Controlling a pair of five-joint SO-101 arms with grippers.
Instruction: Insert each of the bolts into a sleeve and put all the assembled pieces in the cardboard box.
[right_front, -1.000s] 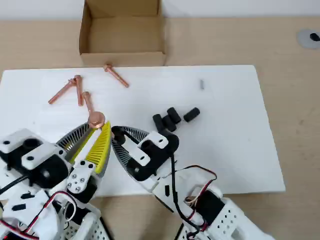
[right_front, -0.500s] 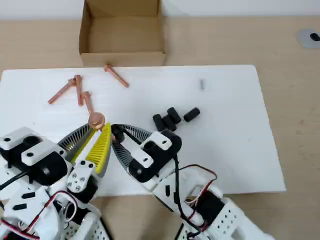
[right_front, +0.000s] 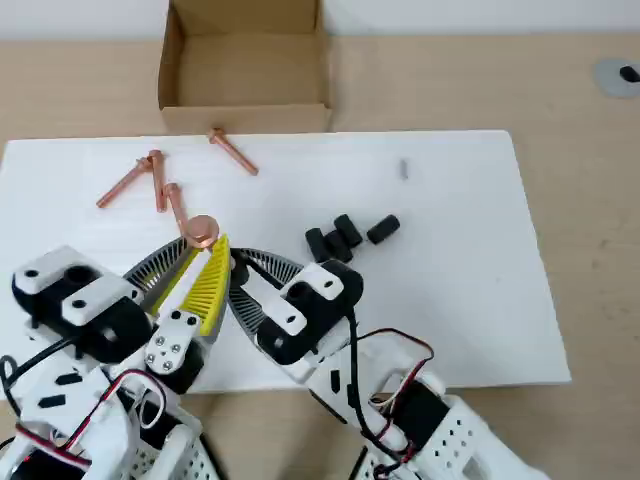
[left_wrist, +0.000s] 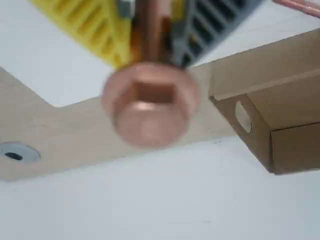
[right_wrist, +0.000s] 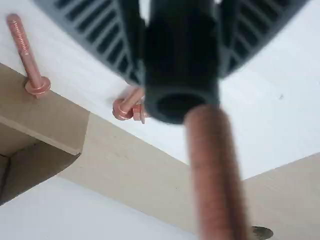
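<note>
The box (right_front: 245, 118) stands just past the far edge of the white board (right_front: 450, 300), with four loose bolts (right_front: 157, 180) lying near it and a cluster of sleeves (right_front: 340, 238) further along. The left gripper (right_front: 204, 250) is clamped on a bolt (left_wrist: 150, 102) by its shank. Just beside it, the right gripper (right_front: 238, 272) is closed around a sleeve (right_wrist: 180, 75), with the bolt's threaded end at its mouth.

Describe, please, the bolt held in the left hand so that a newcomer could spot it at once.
On the white board, where the two arms meet, the left hand has one yellow and one grey finger. The copper bolt is pinched between them, its flanged head raised; the other bolts lie flat near the cardboard box.
</note>
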